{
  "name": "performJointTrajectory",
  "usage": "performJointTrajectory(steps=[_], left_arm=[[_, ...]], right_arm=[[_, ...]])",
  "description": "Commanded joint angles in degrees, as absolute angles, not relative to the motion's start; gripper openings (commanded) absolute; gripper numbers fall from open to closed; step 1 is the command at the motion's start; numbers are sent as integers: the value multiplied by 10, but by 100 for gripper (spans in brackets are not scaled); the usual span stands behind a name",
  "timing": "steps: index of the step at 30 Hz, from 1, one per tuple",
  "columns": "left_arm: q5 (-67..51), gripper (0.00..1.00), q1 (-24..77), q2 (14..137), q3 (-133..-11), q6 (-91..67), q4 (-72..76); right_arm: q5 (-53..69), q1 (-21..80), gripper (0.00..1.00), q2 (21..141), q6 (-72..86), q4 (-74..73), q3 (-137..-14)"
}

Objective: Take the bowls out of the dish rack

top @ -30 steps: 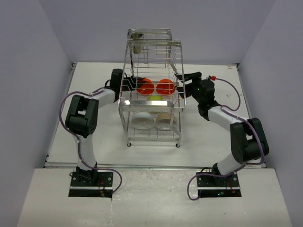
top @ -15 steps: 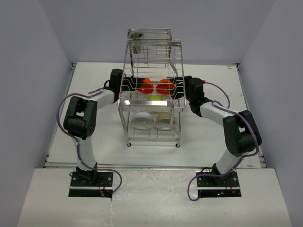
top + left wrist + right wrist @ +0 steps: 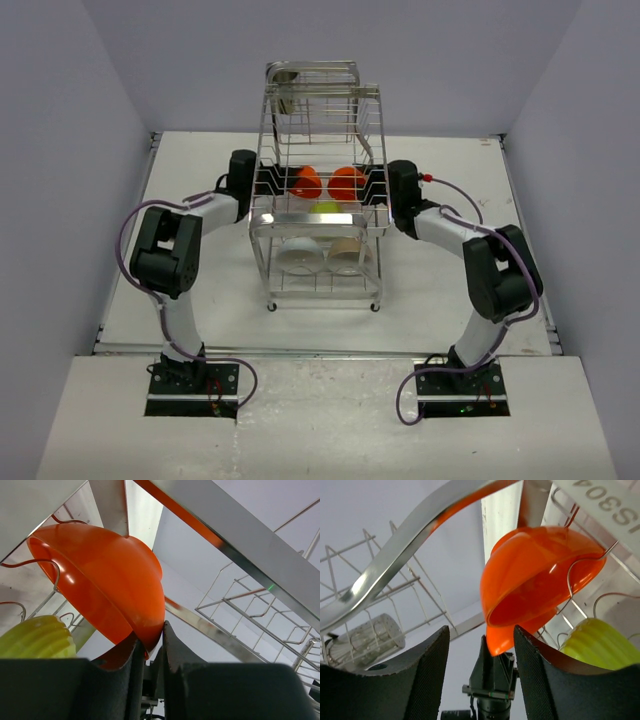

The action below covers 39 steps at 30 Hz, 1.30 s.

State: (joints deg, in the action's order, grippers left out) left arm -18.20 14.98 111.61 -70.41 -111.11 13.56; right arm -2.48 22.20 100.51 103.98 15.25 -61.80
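Overhead view: the rack (image 3: 318, 224) stands at the centre of the desk (image 3: 230, 300), with an arm reaching into its middle tier from each side. That tier holds the left orange bowl (image 3: 307, 184) and the right orange bowl (image 3: 346, 184) side by side, both tipped on edge, with the green bowl (image 3: 326, 209) just in front of them, toward the lower edge of the frame. The white bowl (image 3: 300, 255) and beige bowl (image 3: 347, 255) sit in the tier below. Left wrist view: the left fingers (image 3: 171, 652) are clamped on the lower rim of the left orange bowl, which fills the upper left of the frame; the green bowl shows at the lower left. Right wrist view: the right fingers (image 3: 432, 680) stand well apart, the lower rim of the right orange bowl hanging between them with a gap on either side. The rack's metal cup (image 3: 365, 640) appears at the left of that frame.
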Motion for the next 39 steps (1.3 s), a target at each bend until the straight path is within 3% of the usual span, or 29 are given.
performJointTrajectory(steps=[1,4,17,23,26,29,39], left_arm=[[-162,0,120,1082,-686,-1075,145],[-161,0,117,1078,-679,-1071,161],[-199,0,112,1139,-700,-1075,233],[-214,0,108,1170,-711,-1072,262],[-219,0,103,1177,-708,-1069,274],[-223,0,100,1179,-702,-1067,288],[-235,0,98,1165,-669,-1057,337]], right_arm=[[-67,224,55,1027,1061,134,-650],[-74,225,50,1038,1067,141,-653],[-65,221,49,1117,1075,169,-714],[-60,215,32,1136,1079,198,-717],[-50,211,10,1143,1079,220,-713],[-40,207,0,1142,1073,237,-706],[-4,202,0,1114,1071,376,-615]])
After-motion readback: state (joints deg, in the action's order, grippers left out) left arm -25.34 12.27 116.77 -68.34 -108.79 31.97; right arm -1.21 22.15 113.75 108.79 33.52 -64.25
